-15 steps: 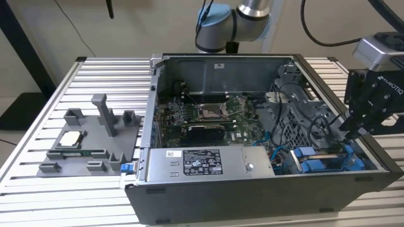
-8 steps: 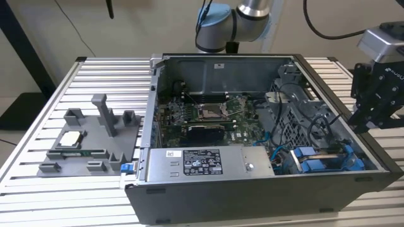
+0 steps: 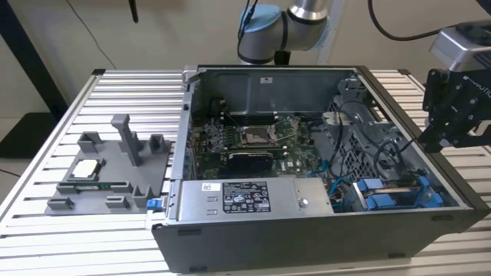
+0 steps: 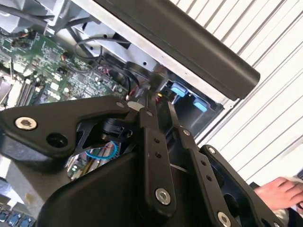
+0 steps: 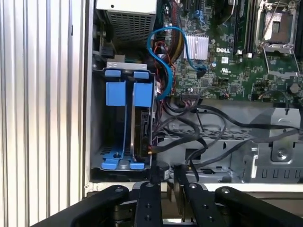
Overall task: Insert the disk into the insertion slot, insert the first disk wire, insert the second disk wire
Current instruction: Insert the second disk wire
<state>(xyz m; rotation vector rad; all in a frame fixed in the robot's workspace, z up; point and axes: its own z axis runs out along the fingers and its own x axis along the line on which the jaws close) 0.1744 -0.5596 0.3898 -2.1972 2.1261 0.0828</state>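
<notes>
Black end effector (image 3: 433,141) hovers above the case wall (image 3: 459,183).

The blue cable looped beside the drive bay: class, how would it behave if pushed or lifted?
Probably floppy: the blue cable curves in a loose loop. Likely light, being thin. It might snag when pulled, since black wires tangle close beside it.

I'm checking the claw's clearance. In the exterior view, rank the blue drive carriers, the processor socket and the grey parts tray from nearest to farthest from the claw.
Measured from the claw:
1. blue drive carriers, in the case's corner on the exterior view's right.
2. processor socket, mid-motherboard.
3. grey parts tray, outside the case on the exterior view's left.
</notes>
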